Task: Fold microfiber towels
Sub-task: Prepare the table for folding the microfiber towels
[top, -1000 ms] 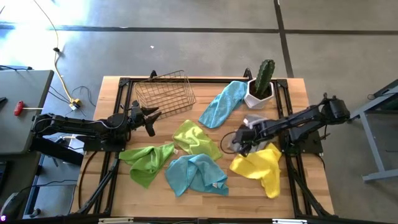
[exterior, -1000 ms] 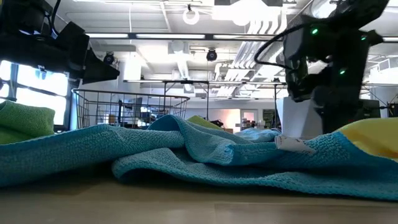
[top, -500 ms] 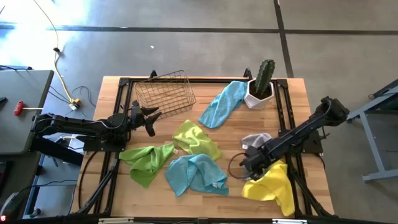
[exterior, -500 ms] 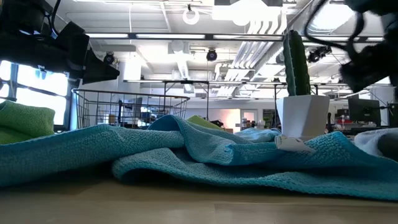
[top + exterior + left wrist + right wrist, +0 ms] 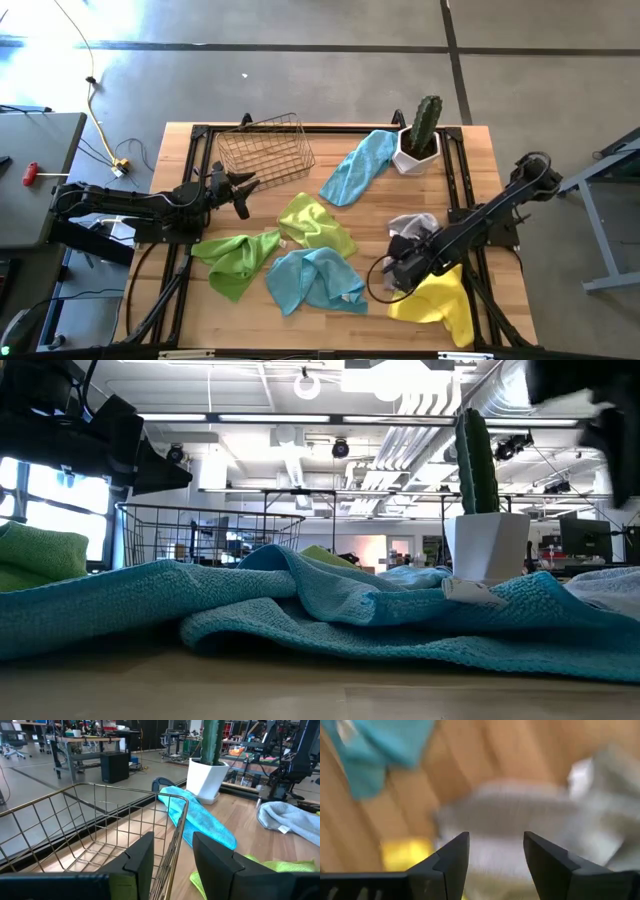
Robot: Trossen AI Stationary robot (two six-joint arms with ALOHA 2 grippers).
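Observation:
Six towels lie crumpled on the wooden table: yellow [image 5: 437,300] at the near right, grey [image 5: 411,226] beyond it, light blue [image 5: 315,280] in the near middle and another [image 5: 358,166] by the cactus pot, lime green [image 5: 316,224] in the middle and another [image 5: 235,261] at the near left. My right gripper [image 5: 392,278] is open [image 5: 495,852], a little above the grey towel. My left gripper [image 5: 243,190] is open [image 5: 172,855] and empty, beside the wire basket's near left corner [image 5: 182,805]. My right gripper points down over the grey towel. Its wrist view is blurred, but the fingers are clear of the cloth.
A wire basket [image 5: 265,150] stands at the far left. A cactus in a white pot [image 5: 419,140] stands at the far right, beside one end of the far light blue towel. The near light blue towel fills the low view's foreground [image 5: 300,610].
My right gripper has gone from beside the grey towel toward the table's near edge and come higher. The yellow towel has slid with it toward the near right corner and bunched up, leaving the grey towel more exposed.

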